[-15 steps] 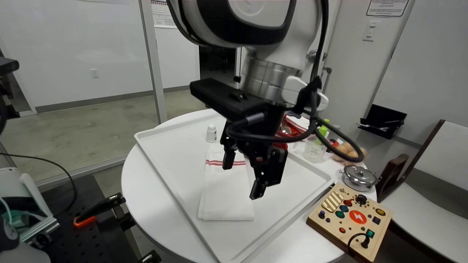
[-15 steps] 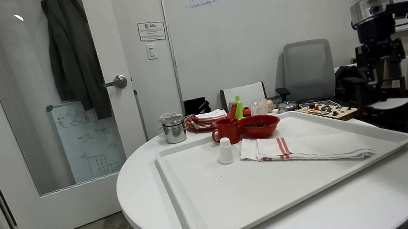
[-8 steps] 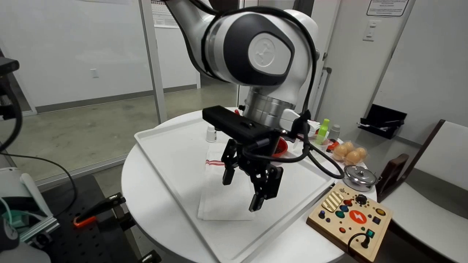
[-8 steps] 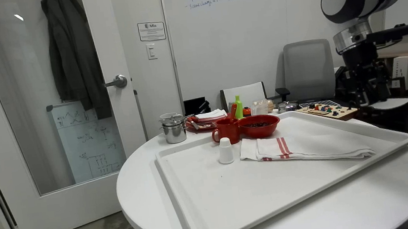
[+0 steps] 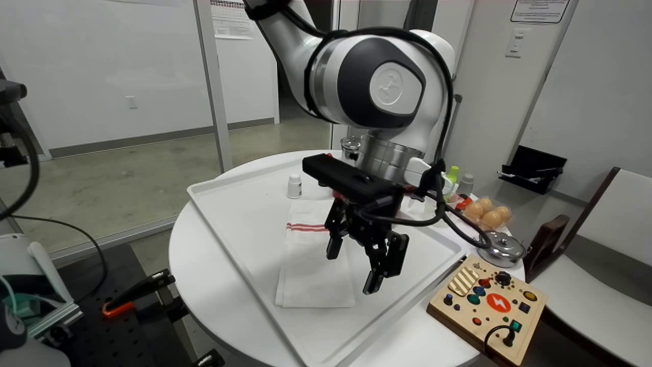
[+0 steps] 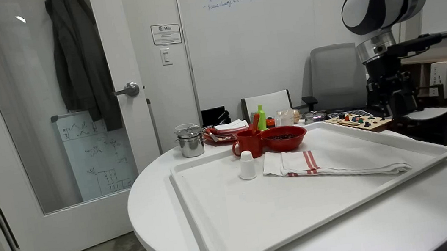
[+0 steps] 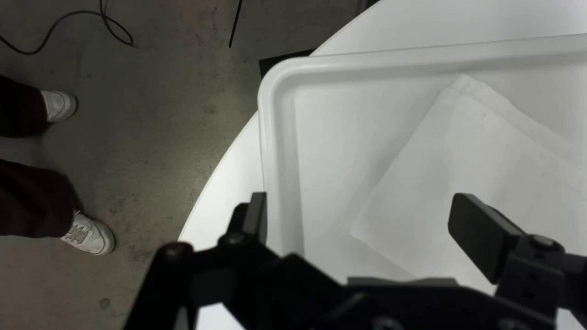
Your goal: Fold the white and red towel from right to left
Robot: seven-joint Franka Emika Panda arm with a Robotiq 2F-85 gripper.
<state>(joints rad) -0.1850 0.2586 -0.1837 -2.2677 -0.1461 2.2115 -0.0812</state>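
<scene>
The white and red towel (image 5: 316, 275) lies flat and folded in layers on the large white tray (image 5: 234, 224), its red stripes near the end by a small white bottle. It also shows in an exterior view (image 6: 347, 160), and its plain end corner shows in the wrist view (image 7: 440, 183). My gripper (image 5: 353, 267) is open and empty, above the towel's plain end and its side toward the button board. In the wrist view my gripper (image 7: 360, 199) has its fingers wide apart, with a towel corner in the gap below. I see no contact with the towel.
The small white bottle (image 6: 247, 166) stands by the striped end. A red mug (image 6: 251, 144) and red bowl (image 6: 285, 138) stand at the tray's far edge. A wooden button board (image 5: 486, 306), lidded pot (image 5: 501, 248) and eggs (image 5: 486, 214) stand beside the tray.
My gripper has come down, and has shifted right in one exterior view and left in another. It stays open. The towel has not moved.
</scene>
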